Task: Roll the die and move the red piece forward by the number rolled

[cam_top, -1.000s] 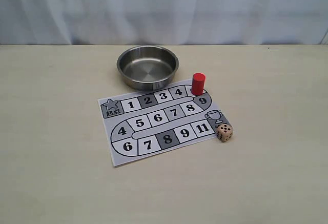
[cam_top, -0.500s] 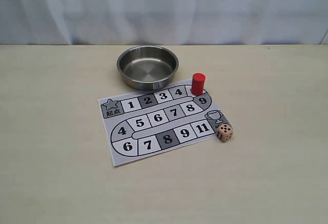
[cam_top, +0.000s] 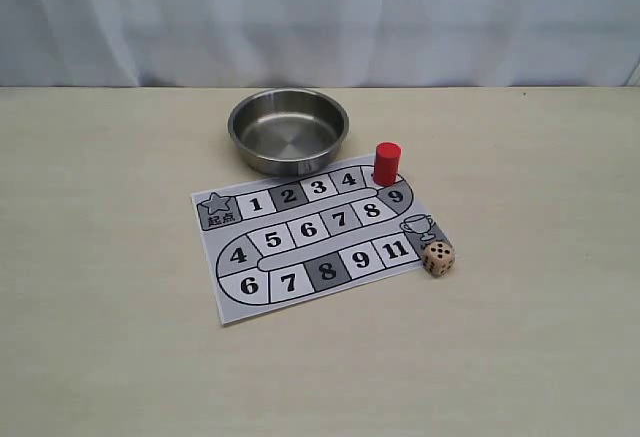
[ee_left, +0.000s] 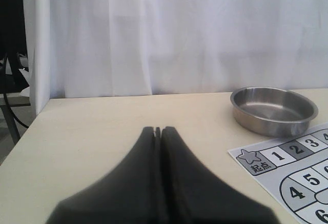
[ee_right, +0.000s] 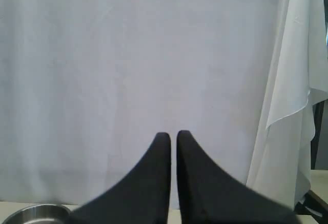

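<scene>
Our left gripper (ee_left: 158, 129) and right gripper (ee_right: 169, 133) are both pressed together, empty. The small beige wooden die (cam_top: 436, 257) sits on the cream counter (cam_top: 120, 257) just beside the printed paper game board (cam_top: 240, 302); we judge that pinching it could drag the sheet. The red cylinder piece (cam_top: 386, 163) stands past square 4, near the round steel bowl (cam_top: 290, 164); a careless sweep may topple it. Nothing blocks either.

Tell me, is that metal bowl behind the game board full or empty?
Empty. In the exterior view the metal bowl shows a bare shiny bottom, nothing inside; the die sits outside, beside the board.
</scene>
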`<state>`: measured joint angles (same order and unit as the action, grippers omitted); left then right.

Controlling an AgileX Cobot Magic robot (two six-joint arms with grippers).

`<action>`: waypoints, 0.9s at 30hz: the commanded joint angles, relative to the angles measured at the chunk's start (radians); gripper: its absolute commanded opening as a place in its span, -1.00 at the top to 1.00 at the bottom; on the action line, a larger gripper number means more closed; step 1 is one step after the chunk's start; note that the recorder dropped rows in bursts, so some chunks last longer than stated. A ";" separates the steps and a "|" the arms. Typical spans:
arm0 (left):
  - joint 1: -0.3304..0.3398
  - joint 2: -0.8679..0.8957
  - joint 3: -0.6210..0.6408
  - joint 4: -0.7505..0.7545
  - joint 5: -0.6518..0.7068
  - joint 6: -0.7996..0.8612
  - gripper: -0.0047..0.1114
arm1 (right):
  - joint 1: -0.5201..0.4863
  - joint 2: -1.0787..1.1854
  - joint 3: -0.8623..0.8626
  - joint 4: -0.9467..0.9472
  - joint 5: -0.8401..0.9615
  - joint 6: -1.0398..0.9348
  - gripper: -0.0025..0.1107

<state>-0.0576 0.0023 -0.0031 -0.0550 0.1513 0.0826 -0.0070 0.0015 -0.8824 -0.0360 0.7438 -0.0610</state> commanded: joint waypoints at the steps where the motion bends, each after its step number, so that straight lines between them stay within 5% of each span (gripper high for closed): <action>1: -0.002 -0.002 0.003 0.001 -0.008 -0.008 0.92 | -0.002 -0.002 0.048 -0.005 -0.035 -0.008 0.88; 16: -0.002 -0.002 0.003 0.001 -0.008 -0.008 0.92 | -0.002 -0.002 0.485 -0.005 -0.462 -0.008 0.88; 27: -0.002 -0.002 0.003 0.001 -0.008 -0.008 0.92 | -0.002 -0.002 0.707 -0.003 -0.562 -0.006 0.88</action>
<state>-0.0576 0.0023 -0.0031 -0.0550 0.1513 0.0826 -0.0070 0.0034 -0.2189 -0.0378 0.2285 -0.0629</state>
